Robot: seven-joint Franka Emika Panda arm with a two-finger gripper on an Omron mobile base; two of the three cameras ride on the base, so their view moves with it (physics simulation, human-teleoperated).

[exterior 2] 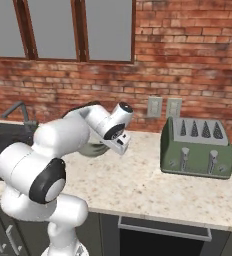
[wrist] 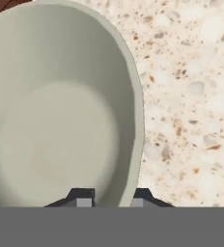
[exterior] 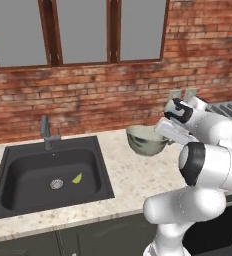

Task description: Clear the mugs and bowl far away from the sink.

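Gleaming pale grey-beige bowl (wrist: pixel 56 120), round-sided.

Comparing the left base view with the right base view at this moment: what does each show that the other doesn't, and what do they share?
Left base view alone: the sink basin with its drain and a small yellow-green scrap inside it, and the bowl's rim and inside.

Right base view alone: the whole green toaster, two wall outlets and the oven front under the counter.

Both: the faucet, brick wall, windows, speckled counter, and the arm reaching to the bowl. The gripper pinches the bowl's rim.
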